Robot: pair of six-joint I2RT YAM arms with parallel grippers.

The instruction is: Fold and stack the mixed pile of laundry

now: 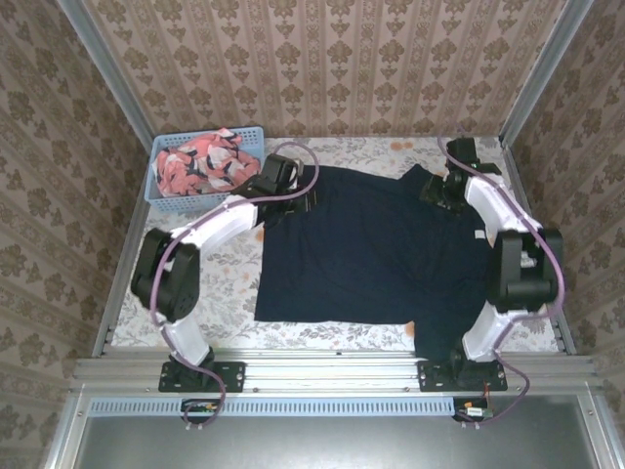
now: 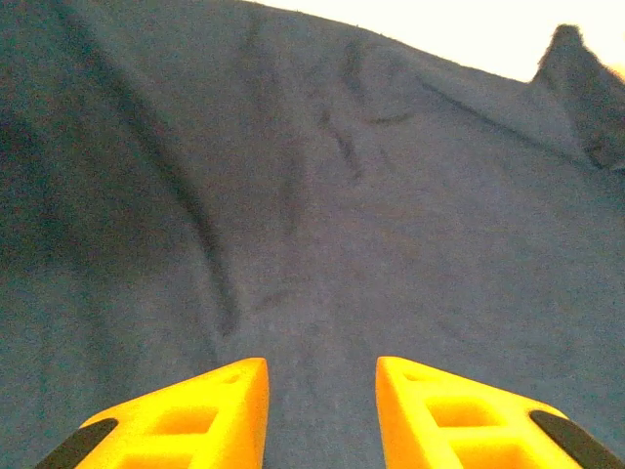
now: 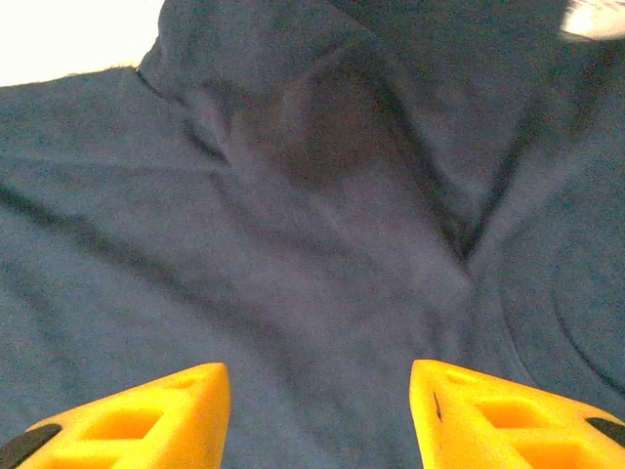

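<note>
My left gripper [image 2: 322, 379] and right gripper [image 3: 320, 386] stand apart, empty, over the far edge of the navy garment [image 1: 361, 254], spread flat on the bench [image 1: 225, 276]; the coral-pink garment [image 1: 200, 161] lies in the basket [image 1: 160, 194]; folding seems about to begin; next, I'd pinch an edge cleanly.

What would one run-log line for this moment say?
navy shirt: spread flat | left gripper: open over shirt | right gripper: open over shirt | printed garment: in blue basket
</note>
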